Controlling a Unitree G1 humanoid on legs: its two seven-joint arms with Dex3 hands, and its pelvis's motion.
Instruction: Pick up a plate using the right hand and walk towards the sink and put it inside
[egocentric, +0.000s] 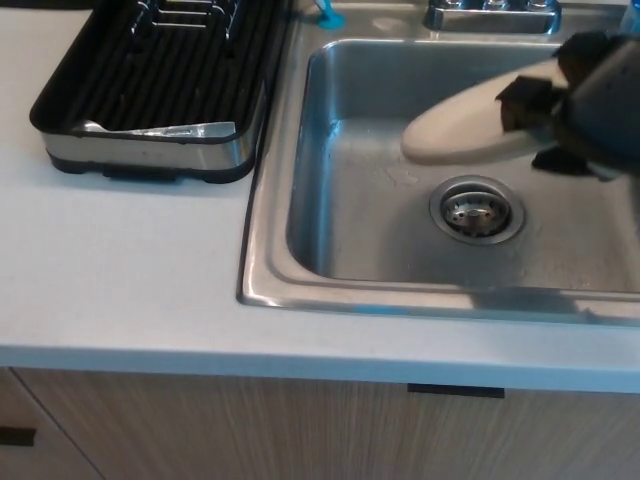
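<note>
The right hand (560, 115) grips a cream plate (455, 128) tilted inside the steel sink (300, 180), above the drain (477, 209).

The cream plate (455, 128), tilted steeply, hangs inside the steel sink (300, 200), above its drain.

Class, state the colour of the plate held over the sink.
The plate is off-white, cream; the head view, the only one, shows it in the right hand.
</note>
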